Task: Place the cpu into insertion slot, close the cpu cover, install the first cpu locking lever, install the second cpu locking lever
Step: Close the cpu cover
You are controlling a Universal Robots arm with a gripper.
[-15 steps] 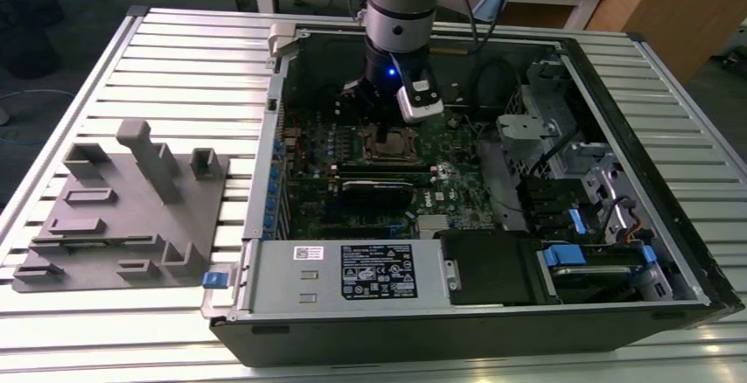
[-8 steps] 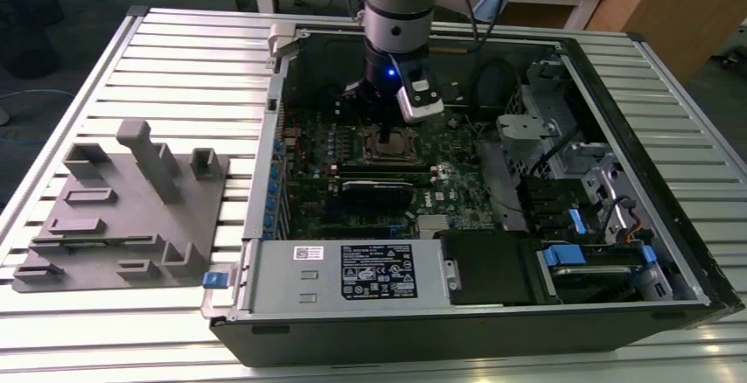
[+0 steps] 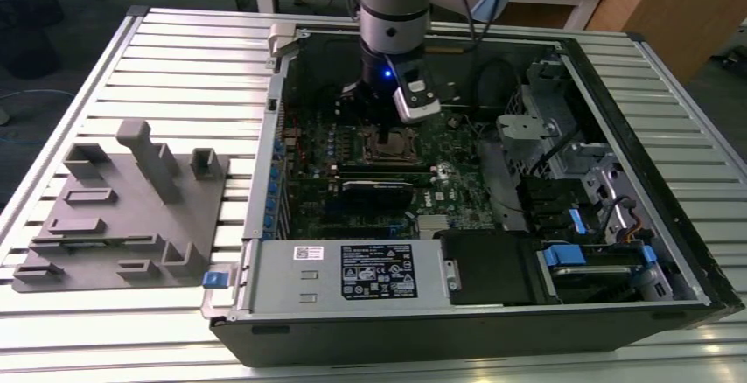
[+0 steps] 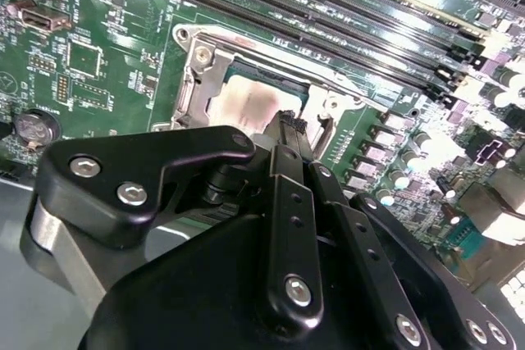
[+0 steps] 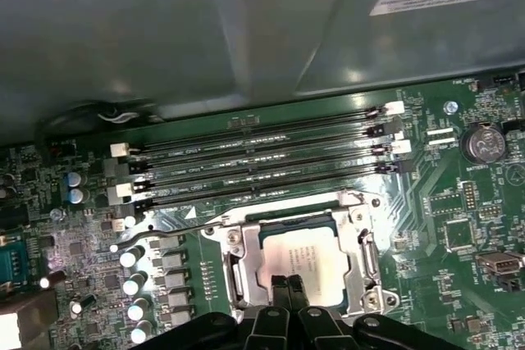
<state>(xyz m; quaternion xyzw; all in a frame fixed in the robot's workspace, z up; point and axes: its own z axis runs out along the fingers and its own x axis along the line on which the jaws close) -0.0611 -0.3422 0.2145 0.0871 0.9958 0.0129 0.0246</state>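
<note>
The cpu (image 5: pixel 308 256) lies flat in the insertion slot (image 5: pixel 234 272), its pale metal top showing through the window of the cpu cover (image 5: pixel 365 247), which lies down around it. A thin locking lever (image 5: pixel 168 235) sticks out sideways from one corner of the socket. My gripper (image 5: pixel 287 286) hangs just over the cpu's near edge, its two black fingers pressed together with nothing between them. The second wrist view has the same fingertips (image 4: pixel 287 125) at the edge of the cpu (image 4: pixel 246 108). In the exterior view the gripper (image 3: pixel 383 134) stands over the socket (image 3: pixel 394 149) inside the open computer case.
Several long black memory slots (image 5: pixel 262 161) run right beside the socket, with the case wall (image 5: pixel 246 38) behind them. Capacitors (image 5: pixel 131 260) stand on one side. In the exterior view a grey fixture (image 3: pixel 117 208) lies on the slatted table at the left; the power supply (image 3: pixel 350 269) and drive cage (image 3: pixel 583 191) fill the case's near and right parts.
</note>
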